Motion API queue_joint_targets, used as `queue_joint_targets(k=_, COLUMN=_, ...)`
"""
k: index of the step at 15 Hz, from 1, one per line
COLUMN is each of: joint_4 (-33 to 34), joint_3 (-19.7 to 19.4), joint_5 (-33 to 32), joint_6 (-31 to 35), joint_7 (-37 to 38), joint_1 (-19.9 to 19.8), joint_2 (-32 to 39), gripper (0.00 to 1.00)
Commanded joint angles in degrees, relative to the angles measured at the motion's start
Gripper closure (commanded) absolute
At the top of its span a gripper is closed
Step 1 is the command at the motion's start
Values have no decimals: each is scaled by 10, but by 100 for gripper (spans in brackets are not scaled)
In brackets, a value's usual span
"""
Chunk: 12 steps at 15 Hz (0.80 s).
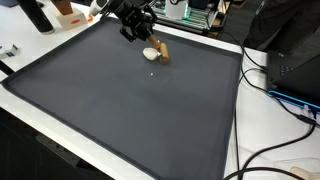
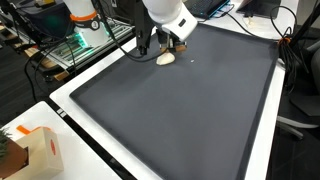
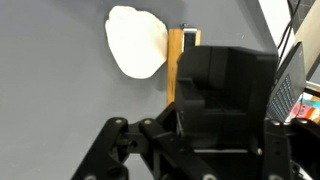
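A flat white oval piece point(image 1: 150, 54) lies at the far end of the dark mat point(image 1: 120, 110), touching a small wooden block point(image 1: 163, 50). In both exterior views my gripper point(image 1: 135, 33) hangs just above the mat beside the white piece, fingers closed on the block. From the opposite side the white piece point(image 2: 166, 59) and the block point(image 2: 181, 45) sit right under the gripper point(image 2: 158, 45). In the wrist view the white piece point(image 3: 136, 40) and the block point(image 3: 176, 65) show above the black gripper housing point(image 3: 225, 100), which hides the fingertips.
A white table border point(image 1: 240, 110) rings the mat. Cables point(image 1: 290, 100) trail off one side. A cardboard box point(image 2: 40, 150) stands at a mat corner. A dark bottle point(image 1: 35, 12) and an equipment rack point(image 2: 80, 40) stand behind the far edge.
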Motion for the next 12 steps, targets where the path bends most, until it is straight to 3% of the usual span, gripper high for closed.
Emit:
queue_joint_targets(k=1, joint_4=18, joint_3=6, joint_5=25, joint_6=-28, joint_7=-12, joint_1=-16, joint_2=13, gripper=81)
queue_joint_targets(k=12, joint_4=42, joint_3=2, joint_5=49, joint_6=-75, joint_7=6, joint_1=-27, joint_2=34, gripper=81)
